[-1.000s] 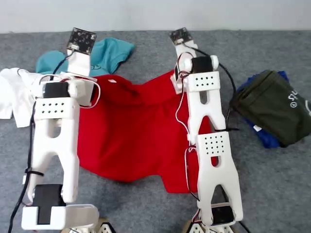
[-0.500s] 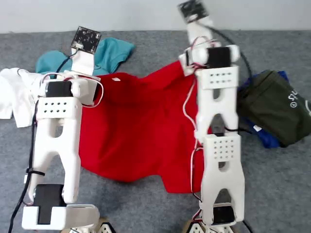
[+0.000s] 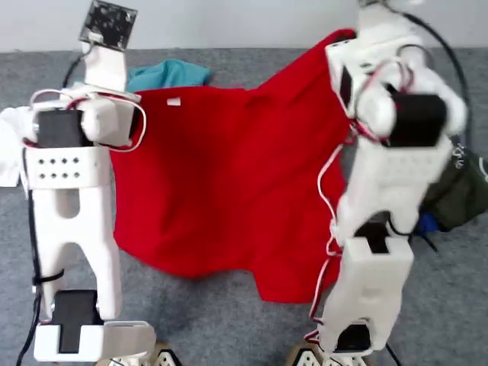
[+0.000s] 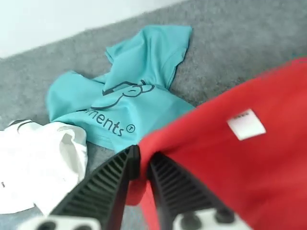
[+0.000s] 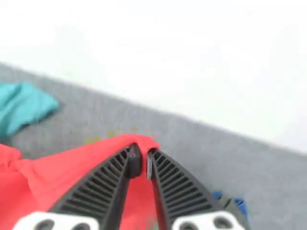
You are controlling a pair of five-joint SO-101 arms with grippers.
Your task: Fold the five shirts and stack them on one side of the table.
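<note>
A red shirt (image 3: 221, 175) hangs stretched between both arms above the grey table, its lower hem still on the surface. My left gripper (image 4: 143, 160) is shut on one top corner of the red shirt (image 4: 240, 167). My right gripper (image 5: 141, 160) is shut on the opposite top corner of the red shirt (image 5: 72, 177), raised near the back wall. A teal shirt (image 3: 168, 74) lies crumpled at the back left; it also shows as the teal shirt (image 4: 129, 86) beyond my left fingers. A white shirt (image 4: 38, 163) lies at the far left.
A dark green shirt (image 3: 461, 191) lies folded on a blue one (image 3: 428, 223) at the right edge, partly behind the right arm. The white shirt (image 3: 11, 145) lies at the table's left edge. Bare grey table (image 3: 206, 320) lies in front between the arm bases.
Both arms have lifted and moved toward the back, the right arm much higher. The red shirt's top edge rose off the table and spread out between them.
</note>
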